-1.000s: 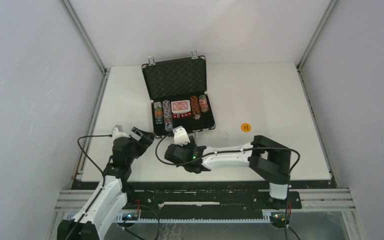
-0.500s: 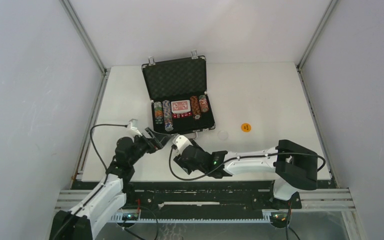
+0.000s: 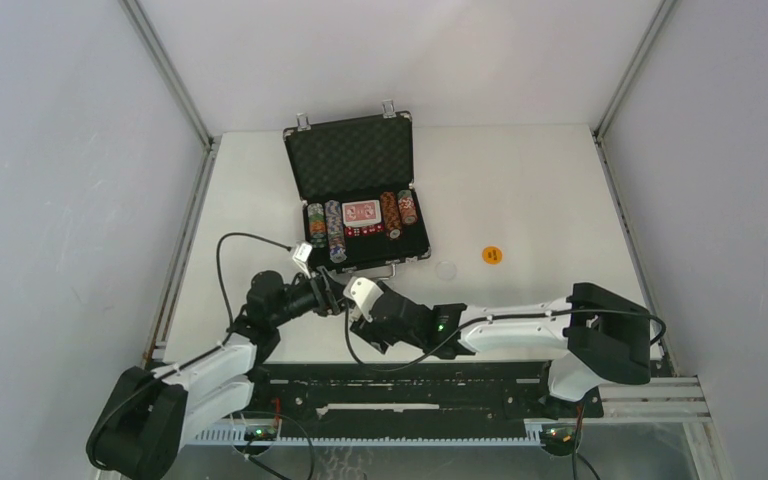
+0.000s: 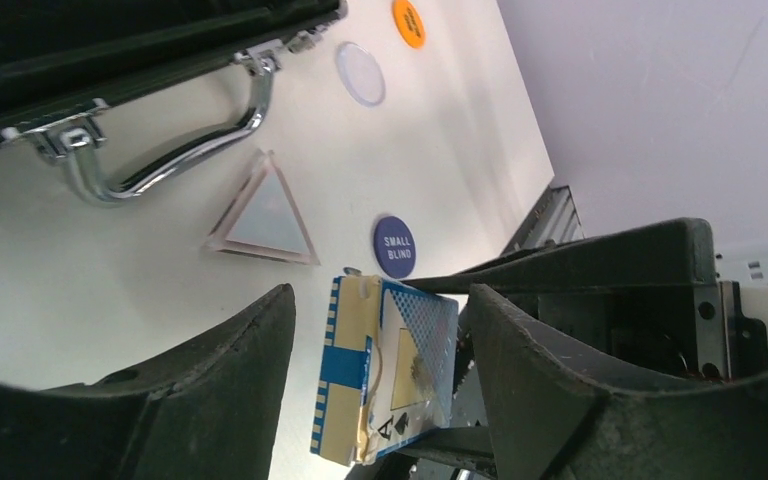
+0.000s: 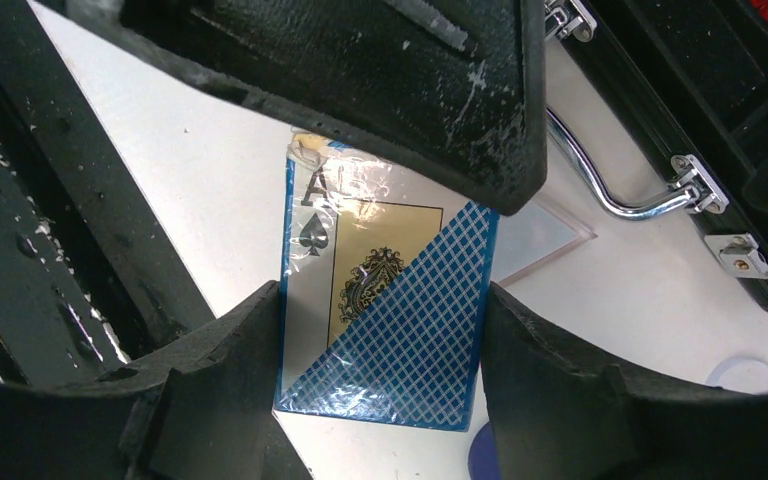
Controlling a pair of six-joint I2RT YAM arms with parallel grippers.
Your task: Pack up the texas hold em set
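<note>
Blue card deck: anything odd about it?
Blue card deck stands outside the case, by its handle, with the right gripper and left gripper both around it. Its plastic wrap looks crumpled at one corner.

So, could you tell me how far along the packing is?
Done: chips and red deck sit in the open briefcase. In hand: the blue deck, apparently clamped by the right gripper, left gripper around it. Remaining: orange disc, clear disc, Small Blind disc and triangle on the table; lid open.
</note>
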